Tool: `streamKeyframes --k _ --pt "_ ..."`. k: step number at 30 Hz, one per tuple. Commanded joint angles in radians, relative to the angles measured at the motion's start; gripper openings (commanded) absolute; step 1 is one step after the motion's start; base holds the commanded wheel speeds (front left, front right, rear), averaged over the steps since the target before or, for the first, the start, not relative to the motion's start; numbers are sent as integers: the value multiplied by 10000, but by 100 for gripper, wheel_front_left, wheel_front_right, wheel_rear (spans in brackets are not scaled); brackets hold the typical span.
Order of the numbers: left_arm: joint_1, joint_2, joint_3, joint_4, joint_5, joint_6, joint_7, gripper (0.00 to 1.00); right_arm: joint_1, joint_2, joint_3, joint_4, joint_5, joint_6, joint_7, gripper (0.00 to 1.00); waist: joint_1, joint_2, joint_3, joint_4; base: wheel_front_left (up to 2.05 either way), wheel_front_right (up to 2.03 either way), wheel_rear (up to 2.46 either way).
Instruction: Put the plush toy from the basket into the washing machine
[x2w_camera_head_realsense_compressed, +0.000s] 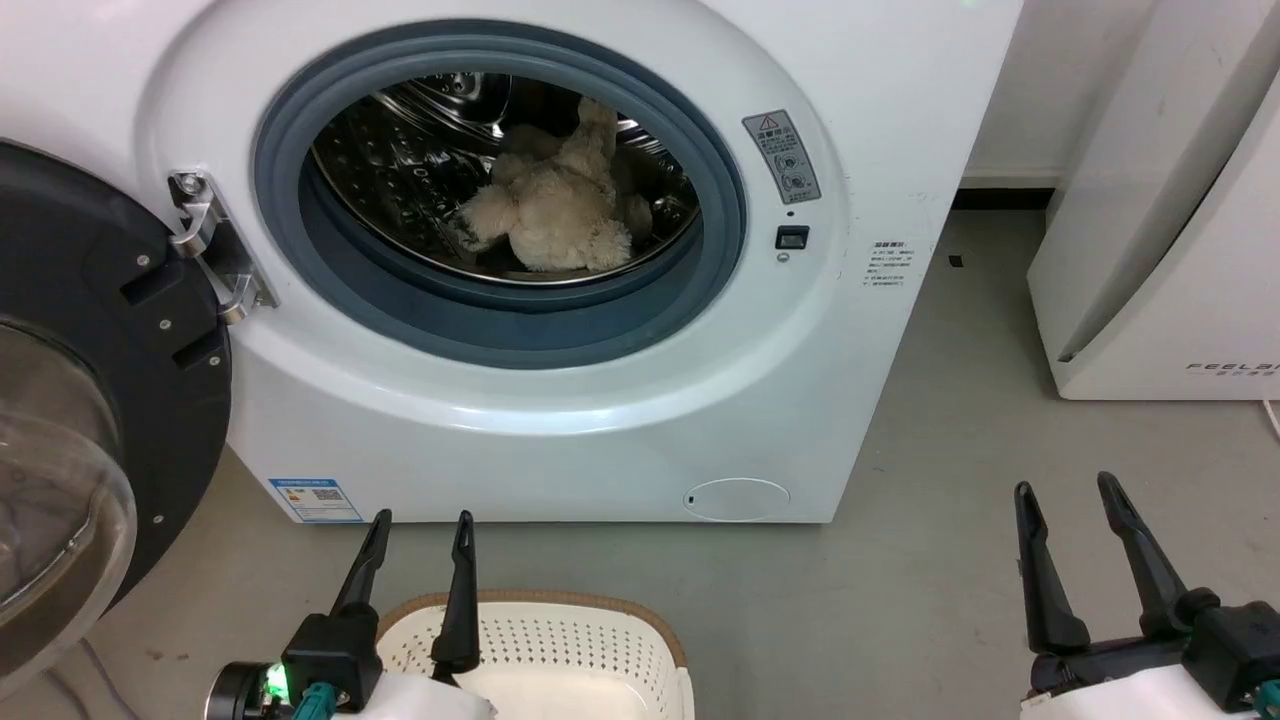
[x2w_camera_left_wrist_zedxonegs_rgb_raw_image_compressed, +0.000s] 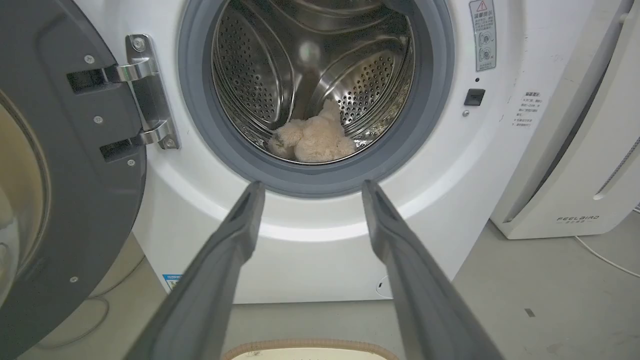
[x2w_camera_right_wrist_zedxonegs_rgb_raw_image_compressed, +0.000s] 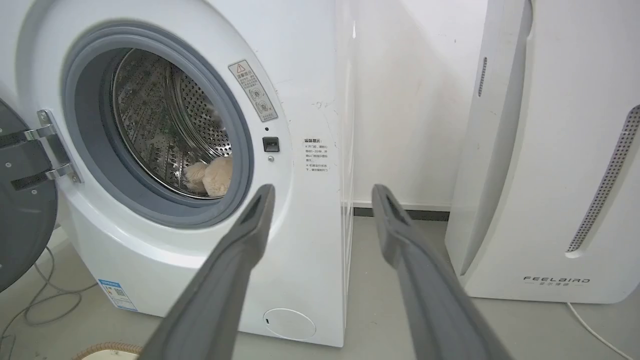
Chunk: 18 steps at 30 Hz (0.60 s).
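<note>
Plush toy (x2w_camera_head_realsense_compressed: 555, 205) lies inside the washing machine (x2w_camera_head_realsense_compressed: 560, 440), on the drum floor just behind the grey gasket; the door (x2w_camera_head_realsense_compressed: 90, 330) is swung wide open on the left. Left end effector (x2w_camera_head_realsense_compressed: 423, 517) has its fingers spread with nothing between them, above the far rim of the basket (x2w_camera_head_realsense_compressed: 560, 640), which sits on the floor in front of the washer. Right end effector (x2w_camera_head_realsense_compressed: 1065, 485) is likewise spread and holding nothing, over the floor near the white slanted appliance (x2w_camera_head_realsense_compressed: 1180, 250).

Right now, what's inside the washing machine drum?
The plush toy lies in the washing machine, on the bottom of its steel drum. The grey gasket surrounds the drum's front edge, and the toy's lower edge shows just above that edge.
</note>
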Motion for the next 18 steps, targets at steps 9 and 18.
streamKeyframes --k 9,18 --pt "32 -224 187 -50 100 -171 1 0 7 0 16 29 -10 0 1 0 1 0 -17 27 0 0 0" --pt "19 -253 217 -80 154 -207 121 0 -20 0 44 35 -53 0 118 0 1 0 -45 19 0 0 0"
